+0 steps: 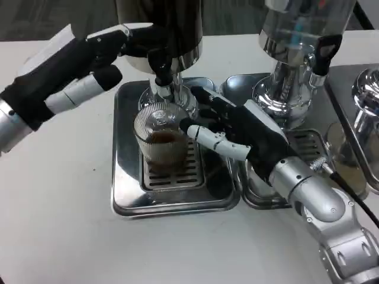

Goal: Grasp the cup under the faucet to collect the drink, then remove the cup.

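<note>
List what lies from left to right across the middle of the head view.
Left hand → black tap handle → ribbed cup holding brown drink → right hand → second dispenser's base → third chrome stand.

Behind the right robot hand (237, 133), the cup (161, 139) wall is hidden. Above the left robot hand (89, 65), the dispenser (160, 23) top is cut off.

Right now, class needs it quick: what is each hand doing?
Left hand: open at the faucet lever of the dispenser.
Right hand: open beside the cup, which has brown drink in it, under the faucet.
</note>
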`<state>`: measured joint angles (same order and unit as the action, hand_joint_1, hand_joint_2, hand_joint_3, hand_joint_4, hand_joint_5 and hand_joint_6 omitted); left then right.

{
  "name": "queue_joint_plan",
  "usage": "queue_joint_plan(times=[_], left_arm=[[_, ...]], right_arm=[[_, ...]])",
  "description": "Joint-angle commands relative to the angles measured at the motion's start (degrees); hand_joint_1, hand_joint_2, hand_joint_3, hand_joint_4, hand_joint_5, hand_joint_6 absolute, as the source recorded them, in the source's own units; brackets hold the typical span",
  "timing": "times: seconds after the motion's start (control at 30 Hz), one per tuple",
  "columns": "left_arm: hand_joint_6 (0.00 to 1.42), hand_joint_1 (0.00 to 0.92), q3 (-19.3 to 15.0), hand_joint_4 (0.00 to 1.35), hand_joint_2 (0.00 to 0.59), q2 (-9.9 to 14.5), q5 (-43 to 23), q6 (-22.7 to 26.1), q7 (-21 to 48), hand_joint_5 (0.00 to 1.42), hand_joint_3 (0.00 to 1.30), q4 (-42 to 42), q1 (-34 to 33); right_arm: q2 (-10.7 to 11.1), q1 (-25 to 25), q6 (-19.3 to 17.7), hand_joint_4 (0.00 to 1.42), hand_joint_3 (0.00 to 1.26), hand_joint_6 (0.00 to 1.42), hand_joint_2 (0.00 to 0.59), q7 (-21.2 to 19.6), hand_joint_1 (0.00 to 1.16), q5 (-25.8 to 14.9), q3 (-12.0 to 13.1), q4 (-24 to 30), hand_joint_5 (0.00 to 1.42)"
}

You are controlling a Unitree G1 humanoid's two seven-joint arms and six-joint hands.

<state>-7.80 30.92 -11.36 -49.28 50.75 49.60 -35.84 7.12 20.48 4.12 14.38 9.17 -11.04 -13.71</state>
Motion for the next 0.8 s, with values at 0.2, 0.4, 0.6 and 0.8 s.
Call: queue_joint_plan(times=[0.2, 0.4, 0.6, 0.8], left_arm=[[0.21, 0.0, -2.9, 0.15, 0.07, 3.5, -0.6, -0.1, -1.7, 0.14, 0.24, 0.9, 4.5], [0.22, 0.0, -5.1, 0.15, 0.074, 5.7, -0.5, -0.2, -2.7, 0.14, 0.25, 1.8, 8.1], [0.22, 0.0, -6.2, 0.16, 0.077, 7.1, -0.4, 0.1, -3.6, 0.15, 0.25, 2.1, 11.2], [0.22, 0.0, -6.7, 0.17, 0.081, 7.3, -0.1, 0.5, -4.1, 0.15, 0.27, 1.6, 13.2]], right_arm=[[-0.7, 1.9, -2.3, 0.0, 0.01, 0.1, 0.257, 0.7, 0.43, -1.7, 0.2, -2.8, 0.07], [-0.7, 2.7, -3.3, 0.0, 0.0, 0.06, 0.246, 1.8, 0.4, -2.4, -0.1, -4.9, 0.02], [-0.6, 3.9, -4.2, 0.0, 0.0, 0.01, 0.222, 3.7, 0.38, -2.3, -0.6, -7.5, 0.0], [-0.2, 5.5, -5.0, 0.0, 0.0, 0.0, 0.213, 4.7, 0.42, -1.0, -2.1, -10.0, 0.0]])
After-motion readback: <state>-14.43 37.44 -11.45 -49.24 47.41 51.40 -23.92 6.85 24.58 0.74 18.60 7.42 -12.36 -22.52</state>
